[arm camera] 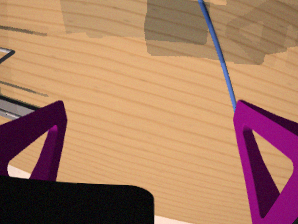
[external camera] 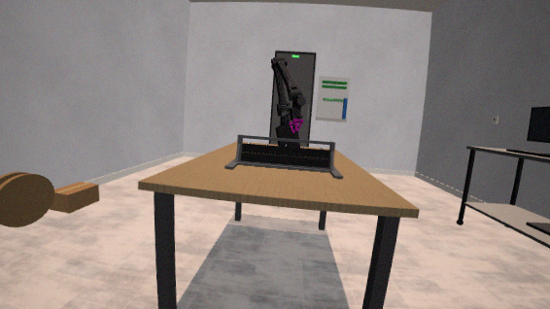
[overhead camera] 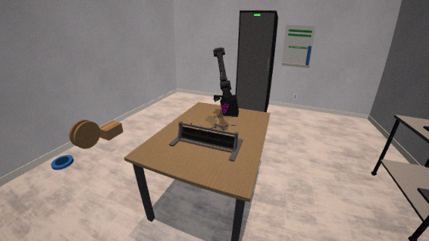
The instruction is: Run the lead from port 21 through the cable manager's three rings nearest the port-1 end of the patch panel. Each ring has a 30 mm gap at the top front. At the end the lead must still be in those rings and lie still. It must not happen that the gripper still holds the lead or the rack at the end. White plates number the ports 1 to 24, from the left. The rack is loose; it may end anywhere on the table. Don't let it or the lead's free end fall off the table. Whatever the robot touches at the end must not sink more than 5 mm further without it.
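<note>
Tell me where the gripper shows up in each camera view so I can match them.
Top: the gripper is center, low by the arm's base, behind the rack.
Exterior: the purple fingers show center, just above the rack's top bar, before the dark cabinet.
Wrist: open fingers at both lower edges, gripper over the table, blue lead by one fingertip.
Shared landmark: the wooden table.

In the wrist view the blue lead runs off the top edge and vanishes behind the right purple finger. The rack is too small for port numbers or rings to show (both room views).
</note>
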You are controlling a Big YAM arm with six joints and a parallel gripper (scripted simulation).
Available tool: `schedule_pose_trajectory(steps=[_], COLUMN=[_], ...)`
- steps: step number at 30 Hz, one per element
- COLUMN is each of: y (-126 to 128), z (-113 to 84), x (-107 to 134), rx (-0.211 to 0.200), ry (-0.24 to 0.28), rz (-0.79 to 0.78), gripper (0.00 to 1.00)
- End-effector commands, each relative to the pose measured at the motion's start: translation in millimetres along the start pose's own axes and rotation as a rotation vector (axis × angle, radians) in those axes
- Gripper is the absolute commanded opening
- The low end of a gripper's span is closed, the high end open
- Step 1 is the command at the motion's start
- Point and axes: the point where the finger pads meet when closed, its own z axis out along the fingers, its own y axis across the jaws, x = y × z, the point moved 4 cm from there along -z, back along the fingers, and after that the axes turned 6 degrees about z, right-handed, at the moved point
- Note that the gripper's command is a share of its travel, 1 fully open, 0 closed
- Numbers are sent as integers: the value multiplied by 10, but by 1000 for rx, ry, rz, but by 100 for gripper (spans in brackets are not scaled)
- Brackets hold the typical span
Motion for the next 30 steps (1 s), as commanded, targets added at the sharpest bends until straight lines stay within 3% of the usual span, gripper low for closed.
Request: schedule_pose_trajectory(steps=[1, 3, 5, 7, 9, 10, 30], y=[157, 76, 36, 24, 56, 55, 33], z=[-37, 9, 30, 36, -46, -48, -37], x=[-120, -205, -247, -261, -190, -183, -194], rx=[63, 118, 146, 154, 129, 129, 134], ry=[-4, -4, -3, -4, 1, 1, -1], rz=[-17, -10, -6, -5, -23, -25, -19], gripper=[100, 100, 100, 100, 100, 0, 0])
